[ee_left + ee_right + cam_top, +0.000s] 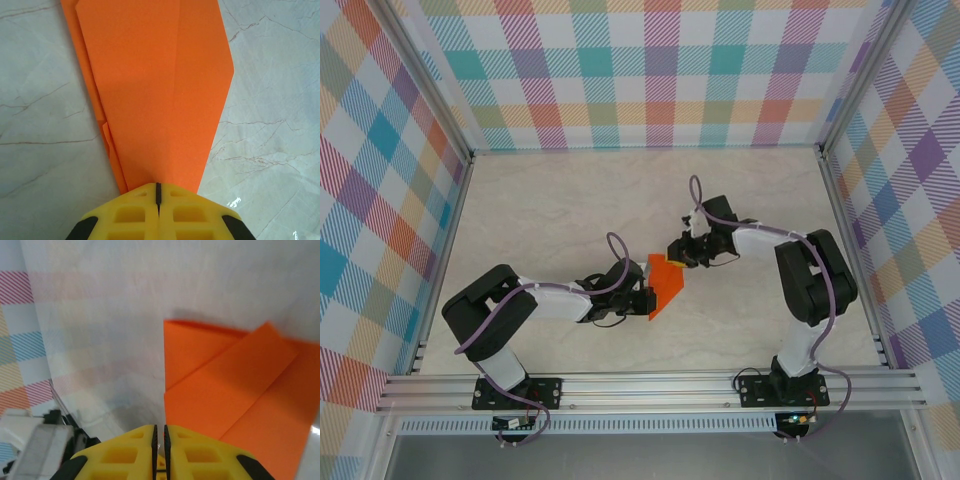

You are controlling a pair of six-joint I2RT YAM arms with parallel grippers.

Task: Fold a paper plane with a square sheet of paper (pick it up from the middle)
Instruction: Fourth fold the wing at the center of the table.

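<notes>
First, on the near side of the paper plane [666,284], the aluminium rail [650,385] carries both arm bases, with the plane roughly midway between the two arms over the marble-patterned table [550,210]; whether it rests on that surface or hangs just above it cannot be told. Immediately near-left of the plane, the left gripper [157,192] is clenched on its narrow end, yellow fingers pressed flat together with the orange paper fanning out from between them. This hold probably serves as an anchor, fixing the layers and the long centre crease in register while the other end is worked. From the left wrist, the plane widens away from the grip, a lower layer's edge showing along its left side and an angled corner on its right, so the folding appears partly done, not finished. At the plane's far-right edge stands the right gripper [159,430], facing the left one, its jaws drawn almost together beside the paper's straight edge; whether they pinch that edge or merely stand against it cannot be told. Its placement opposite the left claw suggests the paper is to be creased or turned between the two. A purple cable [613,243] loops over each wrist, clear of the plane, and the plaid wall [660,70] lies well beyond it, so the likeliest obstruction is one gripper crowding the other
</notes>
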